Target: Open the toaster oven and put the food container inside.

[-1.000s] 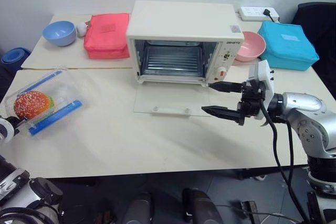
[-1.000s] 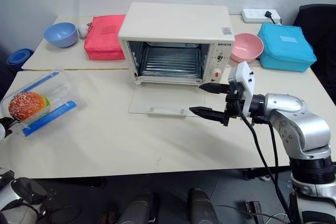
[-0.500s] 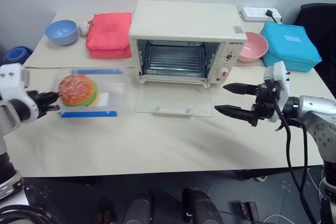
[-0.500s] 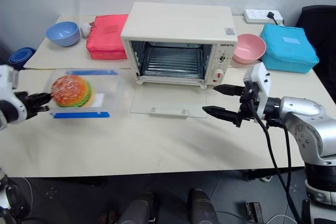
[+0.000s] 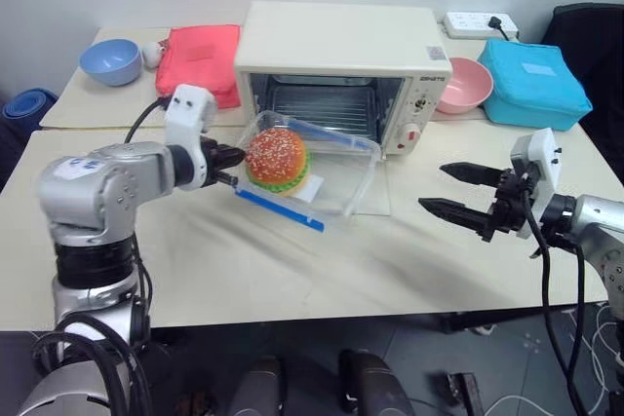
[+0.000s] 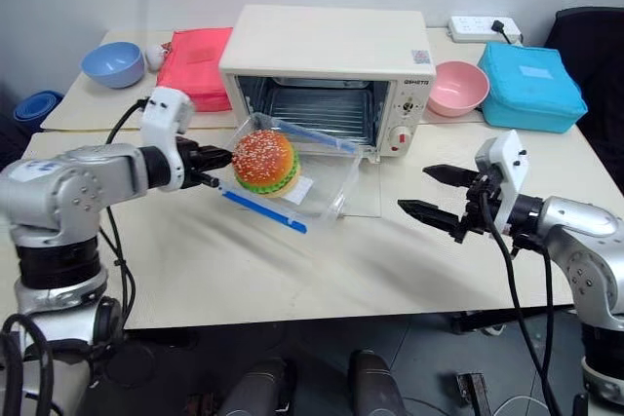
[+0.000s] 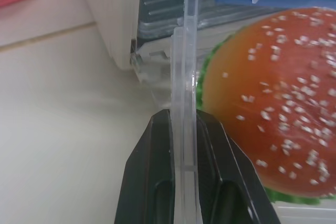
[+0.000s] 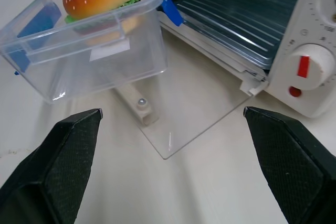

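Clear rigid plastic burger box (image 5: 307,177): light, slick; left gripper (image 7: 184,145) pinches its end wall, tilted. Right gripper (image 5: 466,192) spread, empty.

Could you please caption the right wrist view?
Open right gripper facing clear plastic burger container before open cream toaster oven.

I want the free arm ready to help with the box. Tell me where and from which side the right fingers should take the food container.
Take the food container by its short end wall nearest the right gripper, coming in from the robot's right. That thin upright rim is bare and faces the open fingers, while the left gripper pinches the opposite end wall. The tilted box hangs above the toaster oven door, so stay above the glass.
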Tool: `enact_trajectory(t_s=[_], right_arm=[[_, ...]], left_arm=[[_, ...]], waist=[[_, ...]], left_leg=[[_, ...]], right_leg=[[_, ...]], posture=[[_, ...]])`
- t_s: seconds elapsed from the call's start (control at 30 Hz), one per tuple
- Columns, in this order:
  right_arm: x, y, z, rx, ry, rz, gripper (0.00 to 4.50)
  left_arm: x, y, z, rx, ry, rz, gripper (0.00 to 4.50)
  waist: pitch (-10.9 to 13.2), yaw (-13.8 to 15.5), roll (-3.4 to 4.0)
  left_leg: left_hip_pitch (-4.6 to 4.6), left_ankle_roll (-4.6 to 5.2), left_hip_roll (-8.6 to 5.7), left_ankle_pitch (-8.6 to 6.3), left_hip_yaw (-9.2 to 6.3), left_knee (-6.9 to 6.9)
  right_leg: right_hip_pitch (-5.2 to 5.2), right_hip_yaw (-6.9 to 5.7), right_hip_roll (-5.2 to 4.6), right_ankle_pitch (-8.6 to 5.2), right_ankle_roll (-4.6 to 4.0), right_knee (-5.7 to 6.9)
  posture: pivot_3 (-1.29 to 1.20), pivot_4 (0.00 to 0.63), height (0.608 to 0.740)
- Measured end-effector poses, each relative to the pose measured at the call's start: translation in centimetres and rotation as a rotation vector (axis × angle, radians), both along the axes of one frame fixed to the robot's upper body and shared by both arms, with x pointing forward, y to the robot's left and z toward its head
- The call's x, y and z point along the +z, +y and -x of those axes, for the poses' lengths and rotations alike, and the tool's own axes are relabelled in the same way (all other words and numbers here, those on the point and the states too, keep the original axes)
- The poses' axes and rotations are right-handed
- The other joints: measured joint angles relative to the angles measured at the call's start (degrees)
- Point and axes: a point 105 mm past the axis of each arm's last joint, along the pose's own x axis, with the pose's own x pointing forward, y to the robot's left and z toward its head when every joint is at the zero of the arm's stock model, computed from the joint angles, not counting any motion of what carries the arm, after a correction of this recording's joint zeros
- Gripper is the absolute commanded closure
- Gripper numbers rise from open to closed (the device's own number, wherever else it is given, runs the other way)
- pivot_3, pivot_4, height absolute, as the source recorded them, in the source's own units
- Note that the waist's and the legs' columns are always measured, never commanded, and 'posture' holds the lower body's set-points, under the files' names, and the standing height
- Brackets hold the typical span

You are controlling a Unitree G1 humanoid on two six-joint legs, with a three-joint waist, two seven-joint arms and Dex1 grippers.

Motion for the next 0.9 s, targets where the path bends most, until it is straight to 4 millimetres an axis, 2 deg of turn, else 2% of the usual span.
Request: enact_trajectory(t_s=[0.17, 0.23, 0.4, 0.53, 0.63, 0.77, 0.83, 0.9], right_arm=[[0.0, -0.4, 0.5, -0.037, -0.011, 0.001, 0.00], [-0.2, -0.4, 0.6, -0.043, -0.008, -0.001, 0.00], [0.1, -0.8, 0.5, -0.072, -0.022, -0.009, 0.00], [0.1, -0.8, 0.5, -0.074, -0.021, -0.013, 0.00], [0.1, -0.8, 0.5, -0.076, -0.017, -0.014, 0.00], [0.4, 0.0, 1.1, -0.040, -0.029, -0.012, 0.00], [0.6, 0.6, 1.5, -0.014, -0.025, -0.017, 0.00], [0.8, 1.4, 1.9, 0.027, -0.019, -0.029, 0.37]], left_arm=[[-0.2, -1.0, -1.1, 0.064, -0.007, 0.010, 4.29], [-0.6, -1.4, -1.4, 0.078, 0.000, 0.029, 3.56], [-0.6, -2.0, -1.3, 0.071, 0.013, 0.102, 2.11], [0.3, -1.1, -1.2, 0.067, -0.014, 0.169, 2.11], [2.0, 0.0, -0.8, 0.039, -0.084, 0.222, 2.11], [3.9, 1.2, 1.6, -0.116, -0.204, 0.298, 2.11], [4.1, 1.7, 3.2, -0.216, -0.223, 0.334, 2.52], [4.2, 2.0, 4.9, -0.333, -0.229, 0.367, 2.99]], waist=[[0.00, 0.07, -0.01], [0.01, 0.17, -0.01], [0.01, 0.30, -0.01], [0.01, 0.25, -0.01], [0.01, 0.27, -0.01], [0.01, -0.12, -0.01], [0.01, -0.18, -0.01], [0.01, -0.12, -0.01]], left_leg=[[-0.03, 0.00, 0.00, 0.00, 0.01, 0.01], [-0.04, 0.01, 0.00, 0.01, 0.01, 0.02], [-0.02, 0.00, -0.02, 0.02, 0.01, 0.10], [0.01, -0.04, -0.01, 0.04, 0.01, 0.10], [0.00, -0.05, -0.01, 0.04, 0.01, 0.10], [0.01, -0.08, 0.03, 0.04, 0.03, 0.02], [0.02, -0.10, 0.05, 0.04, 0.03, 0.03], [0.04, -0.09, 0.04, 0.04, 0.02, 0.07]], right_leg=[[-0.01, 0.00, 0.01, 0.02, 0.03, 0.16], [0.00, -0.01, 0.01, 0.02, 0.03, 0.15], [0.00, 0.00, 0.02, 0.02, 0.04, 0.11], [0.00, -0.01, 0.03, 0.02, 0.04, 0.12], [0.00, -0.01, 0.03, 0.02, 0.04, 0.13], [0.00, 0.01, 0.04, 0.02, 0.04, 0.17], [0.00, 0.00, 0.04, 0.01, 0.03, 0.13], [0.03, 0.00, 0.02, 0.00, 0.00, 0.04]], posture=[[0.00, 0.150, 0.740], [0.00, 0.150, 0.740], [0.00, 0.150, 0.740], [0.00, 0.150, 0.740], [0.00, 0.150, 0.740], [0.00, 0.150, 0.740], [0.00, 0.150, 0.740], [0.00, 0.150, 0.740]])
